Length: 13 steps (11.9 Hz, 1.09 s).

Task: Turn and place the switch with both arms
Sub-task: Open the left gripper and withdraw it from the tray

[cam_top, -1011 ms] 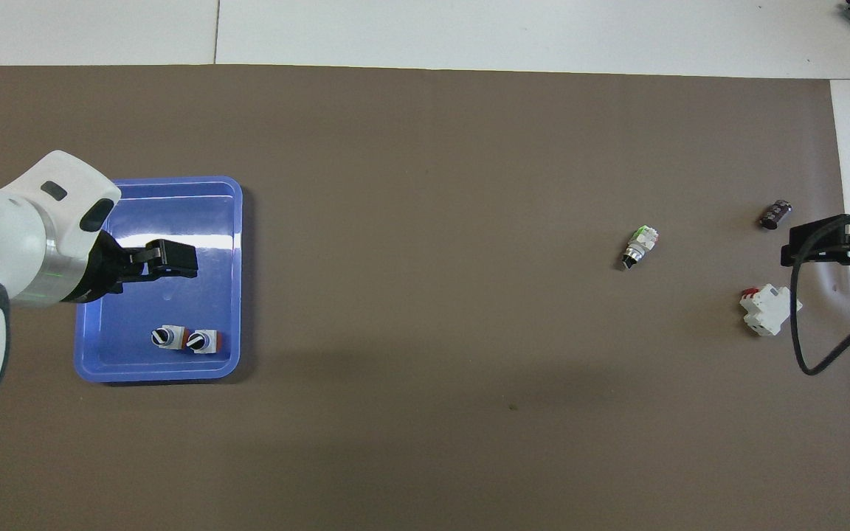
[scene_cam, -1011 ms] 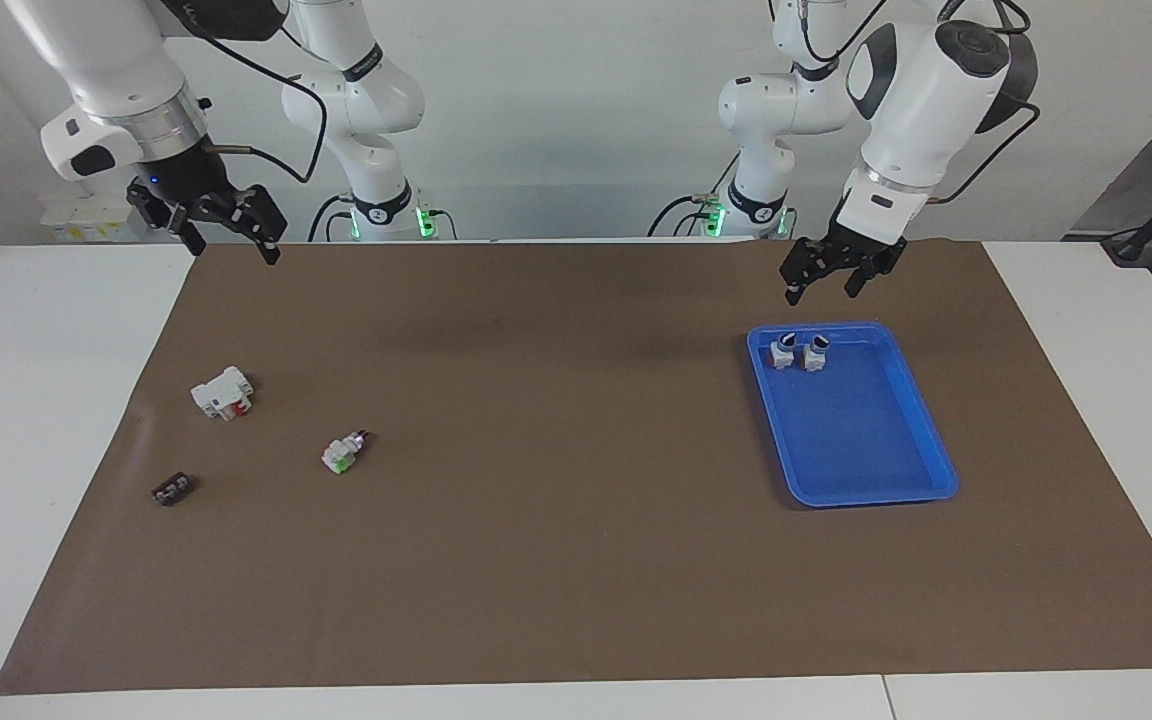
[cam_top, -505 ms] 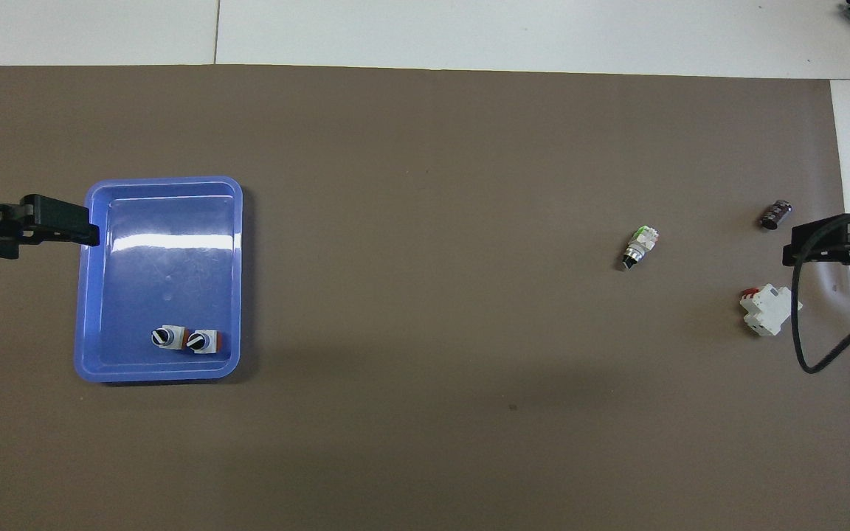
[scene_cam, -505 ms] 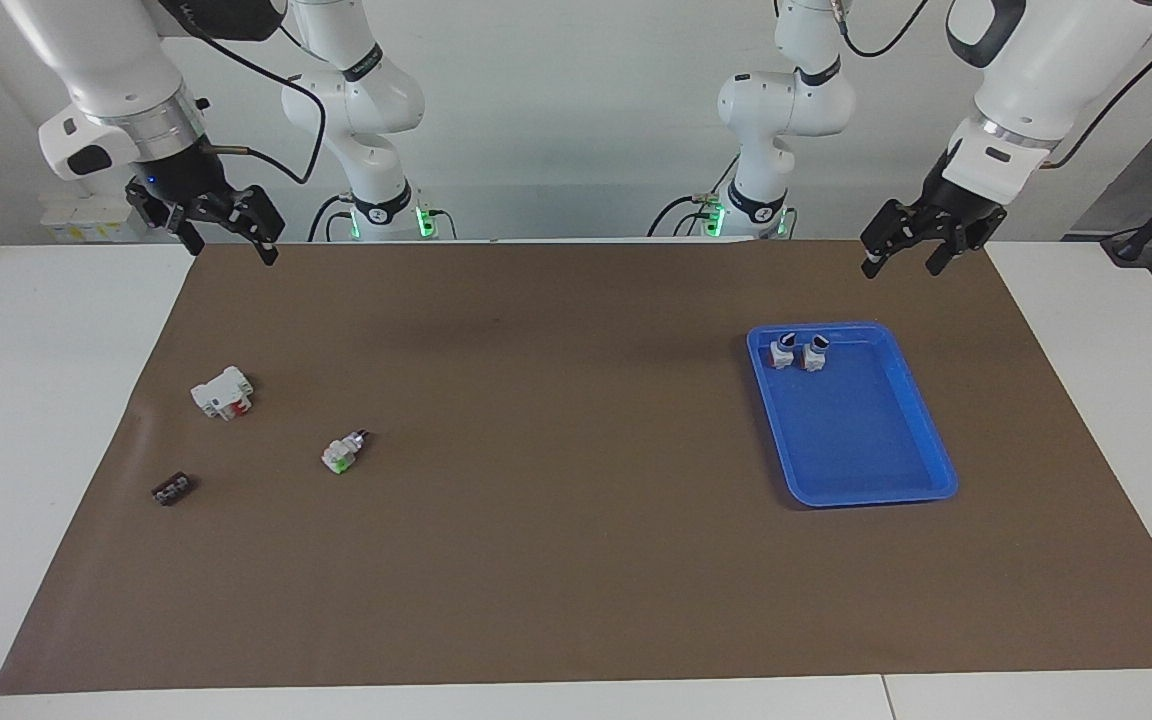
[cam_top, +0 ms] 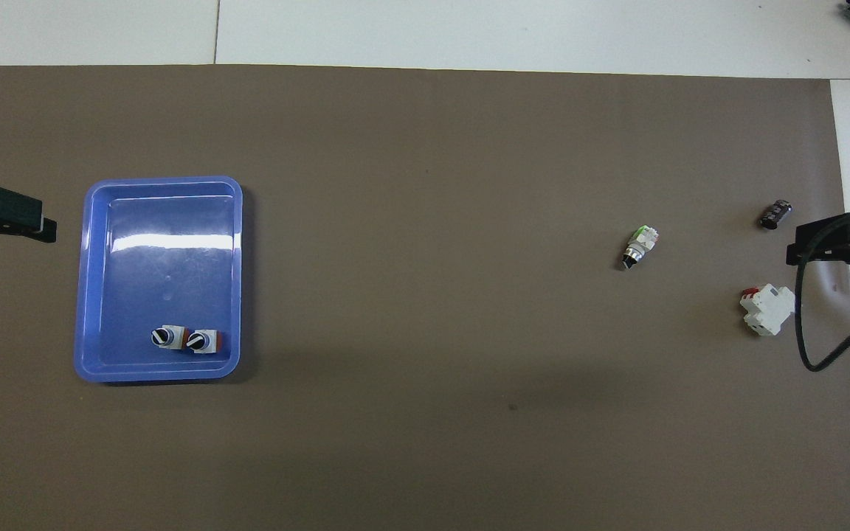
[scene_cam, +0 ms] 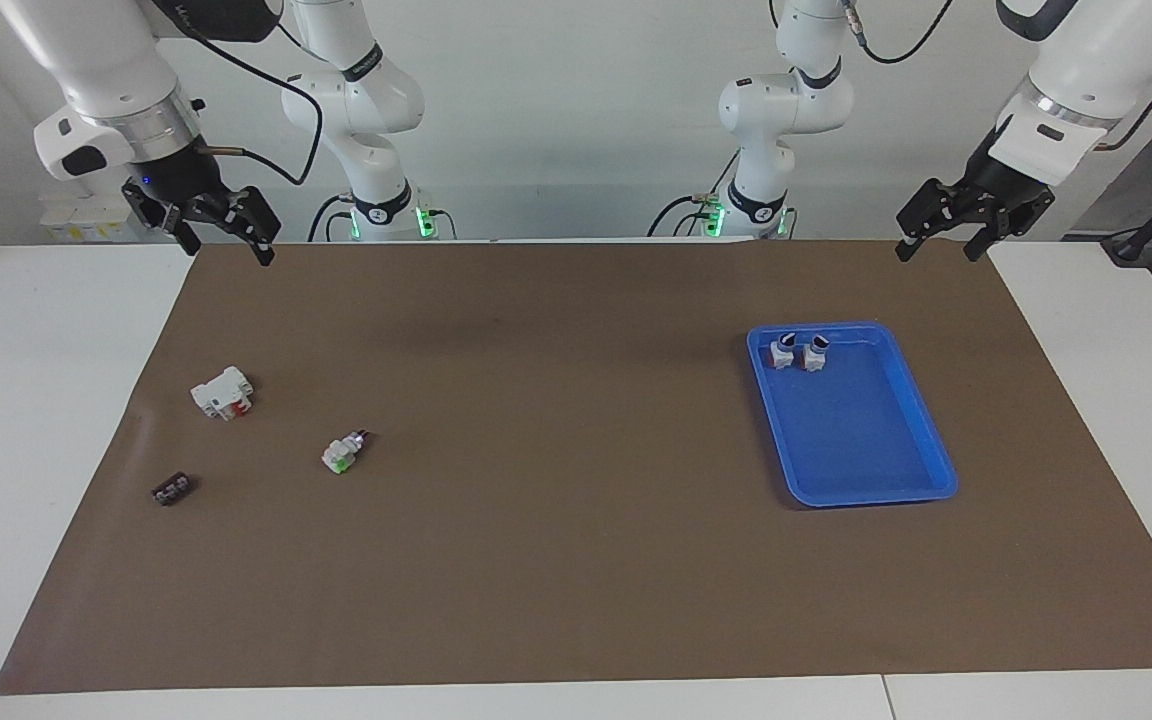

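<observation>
Two small white switches (scene_cam: 783, 352) (scene_cam: 816, 354) with black-and-white knobs stand side by side, knobs up, in the blue tray (scene_cam: 866, 430). They are in the corner of the tray nearest the robots, and the overhead view shows them as a pair (cam_top: 164, 338) (cam_top: 202, 341). My left gripper (scene_cam: 936, 252) hangs open and holds nothing above the mat's edge, off the tray, toward the left arm's end. Open too, my right gripper (scene_cam: 231, 248) waits over the mat's corner at the right arm's end.
On the brown mat toward the right arm's end lie a white switch with a green block (scene_cam: 342, 452), a larger white block with red (scene_cam: 222, 392) and a small black part (scene_cam: 171, 489). White table borders the mat.
My left gripper has risen from over the tray's near edge and swung outward toward the left arm's end of the table. The right arm has barely shifted. The switches have not moved.
</observation>
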Available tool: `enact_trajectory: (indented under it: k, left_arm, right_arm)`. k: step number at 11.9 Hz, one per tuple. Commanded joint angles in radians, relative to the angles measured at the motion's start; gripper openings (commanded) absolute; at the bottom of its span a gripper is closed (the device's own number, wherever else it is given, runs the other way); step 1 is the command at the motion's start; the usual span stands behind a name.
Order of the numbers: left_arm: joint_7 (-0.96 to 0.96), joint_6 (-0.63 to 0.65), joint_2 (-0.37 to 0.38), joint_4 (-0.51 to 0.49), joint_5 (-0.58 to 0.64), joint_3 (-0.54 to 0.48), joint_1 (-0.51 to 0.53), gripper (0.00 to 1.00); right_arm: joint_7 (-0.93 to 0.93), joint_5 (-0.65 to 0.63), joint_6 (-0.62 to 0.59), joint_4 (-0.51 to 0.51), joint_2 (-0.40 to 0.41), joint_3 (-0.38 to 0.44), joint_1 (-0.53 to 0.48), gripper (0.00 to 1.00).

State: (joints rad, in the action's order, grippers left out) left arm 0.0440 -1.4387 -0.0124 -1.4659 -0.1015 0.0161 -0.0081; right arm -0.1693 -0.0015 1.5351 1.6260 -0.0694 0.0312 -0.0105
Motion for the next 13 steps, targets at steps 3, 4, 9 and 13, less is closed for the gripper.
enact_trajectory:
  k: [3,4,9,13]
  left_arm:
    - [-0.018,0.007,0.063,-0.082,0.016,0.01,0.008,0.99]
    - [-0.013,0.015,0.071,-0.091,0.016,0.008,0.013,0.99]
    - [-0.007,-0.032,0.069,-0.09,0.1,0.002,0.011,0.99]
    - [-0.001,-0.037,0.069,-0.09,0.091,0.004,0.017,0.99]
  right_arm:
    - [-0.022,-0.043,0.032,-0.025,0.019,-0.011,0.009,1.0]
    - [-0.019,-0.058,0.043,-0.011,0.011,-0.01,0.011,1.0]
    - [-0.015,-0.043,0.059,-0.005,0.005,-0.008,0.003,1.0]
    - [-0.013,-0.043,0.045,-0.005,0.0,-0.008,0.009,1.0]
